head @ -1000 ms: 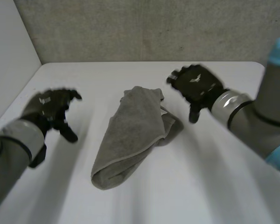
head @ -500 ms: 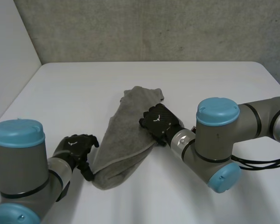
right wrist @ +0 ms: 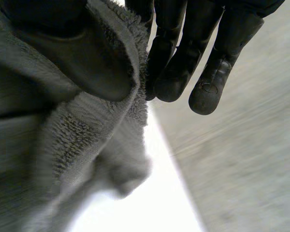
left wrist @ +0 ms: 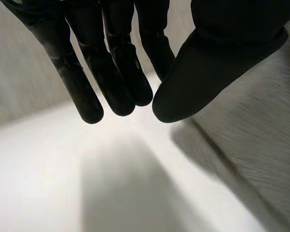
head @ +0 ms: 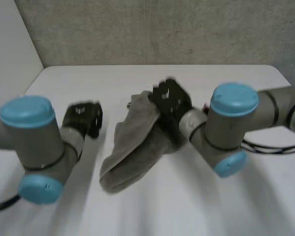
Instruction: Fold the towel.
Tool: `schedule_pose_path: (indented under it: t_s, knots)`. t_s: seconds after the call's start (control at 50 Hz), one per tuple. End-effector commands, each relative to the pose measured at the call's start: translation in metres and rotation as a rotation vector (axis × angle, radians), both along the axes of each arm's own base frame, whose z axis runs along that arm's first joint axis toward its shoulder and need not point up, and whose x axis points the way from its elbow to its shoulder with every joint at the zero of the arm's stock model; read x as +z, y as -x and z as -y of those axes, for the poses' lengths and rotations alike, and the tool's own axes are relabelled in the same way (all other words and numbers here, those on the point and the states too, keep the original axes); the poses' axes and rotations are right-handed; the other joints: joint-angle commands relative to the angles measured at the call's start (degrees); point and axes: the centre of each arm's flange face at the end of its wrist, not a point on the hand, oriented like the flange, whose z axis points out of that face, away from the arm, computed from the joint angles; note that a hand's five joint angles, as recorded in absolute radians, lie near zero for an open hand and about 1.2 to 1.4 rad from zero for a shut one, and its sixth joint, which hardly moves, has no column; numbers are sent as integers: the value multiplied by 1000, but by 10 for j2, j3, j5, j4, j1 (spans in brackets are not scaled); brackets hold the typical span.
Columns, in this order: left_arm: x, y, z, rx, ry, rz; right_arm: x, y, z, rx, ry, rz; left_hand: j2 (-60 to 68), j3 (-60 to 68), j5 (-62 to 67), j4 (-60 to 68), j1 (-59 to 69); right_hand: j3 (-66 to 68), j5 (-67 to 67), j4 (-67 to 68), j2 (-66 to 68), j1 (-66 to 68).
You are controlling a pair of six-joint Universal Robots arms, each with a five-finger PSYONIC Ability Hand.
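The crumpled grey terry towel (head: 132, 147) sits mid white bench (head: 152, 216), bunched long-ways and running roughly from 1 o'clock down to 7 o'clock. The right hand (head: 171, 98) is at the 1 o'clock end, and its wrist view shows the thumb pinching a fold of towel against the fingers (right wrist: 183, 58). The left hand (head: 82, 118) is out at the towel's 9 o'clock, not touching it, fingers (left wrist: 111, 72) loose and holding nothing.
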Motion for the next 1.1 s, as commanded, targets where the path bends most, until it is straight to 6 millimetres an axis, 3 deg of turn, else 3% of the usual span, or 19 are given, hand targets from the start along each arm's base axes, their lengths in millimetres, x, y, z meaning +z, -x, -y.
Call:
schedule_pose_path:
  t_s: [0.02, 0.04, 0.06, 0.1, 0.12, 0.16, 0.2, 0.24, 0.26, 0.3, 0.32, 0.34, 0.36, 0.4, 0.48, 0.66, 0.74, 0.92, 1.1]
  knots:
    - [104, 39, 35, -41, 358, -142, 139, 5, 18, -58, 455, 341, 108, 108, 123, 107, 132, 34, 41, 38, 68, 52]
    - [132, 43, 41, -38, 465, -192, 165, 14, 21, -86, 551, 420, 108, 108, 123, 107, 132, 34, 41, 38, 68, 52]
    - [132, 43, 41, -38, 467, -193, 166, 14, 21, -86, 552, 420, 108, 108, 123, 107, 132, 34, 41, 38, 68, 52]
    - [180, 44, 45, -21, 671, -296, 195, 31, 23, -132, 623, 498, 108, 108, 123, 107, 132, 34, 41, 38, 68, 52]
    - [180, 44, 45, -21, 672, -297, 195, 31, 23, -132, 623, 498, 108, 108, 123, 107, 132, 34, 41, 38, 68, 52]
    - [203, 43, 34, -26, 761, -341, 191, 35, 19, -132, 553, 478, 108, 108, 123, 107, 132, 34, 41, 38, 68, 52]
    - [195, 45, 28, -41, 729, -328, 177, 35, 18, -123, 488, 444, 108, 108, 123, 107, 132, 34, 41, 38, 68, 52]
    - [162, 48, 20, -65, 615, -283, 148, 35, 14, -97, 371, 367, 46, 47, 62, 46, 70, 34, 41, 38, 68, 52]
    - [161, 48, 19, -65, 614, -283, 148, 35, 14, -97, 371, 367, 46, 46, 61, 45, 70, 34, 41, 38, 68, 52]
    - [127, 49, 7, -87, 501, -230, 123, 35, 10, -81, 287, 305, -231, -230, -215, -231, -207, 34, 41, 38, 68, 52]
    - [127, 49, 7, -88, 501, -229, 123, 35, 10, -81, 286, 304, -232, -231, -216, -232, -208, 34, 41, 38, 68, 52]
    - [109, 50, -3, -103, 436, -197, 112, 35, 8, -79, 250, 279, -327, -326, -311, -327, -303, 34, 41, 38, 68, 52]
    - [109, 50, -3, -103, 435, -196, 102, 35, 7, -82, 216, 256, -328, -327, -312, -328, -304, 34, 41, 38, 68, 52]
    - [74, 52, -31, -143, 293, -151, 91, 35, 7, -88, 176, 229, -410, -409, -394, -410, -386, 34, 41, 38, 68, 52]
    - [48, 54, -55, -176, 159, -189, 73, 38, 5, -108, 75, 162, -454, -453, -438, -454, -430, 34, 41, 38, 68, 52]
    - [29, 70, -86, -247, 20, -252, 73, 49, 3, -205, 7, 121, -459, -458, -443, -459, -435, 34, 41, 38, 68, 52]
    - [19, 86, -96, -283, -18, -258, 83, 59, 2, -292, 10, 129, -459, -458, -443, -459, -435, 34, 41, 38, 68, 52]
    - [-1, 106, -97, -297, -104, -342, 111, 74, -9, -372, 49, 177, -456, -455, -440, -456, -432, 34, 41, 38, 68, 52]
    - [-38, 128, -98, -317, -159, -309, 134, 84, -27, -369, 72, 234, -446, -445, -430, -446, -422, 34, 41, 38, 68, 52]
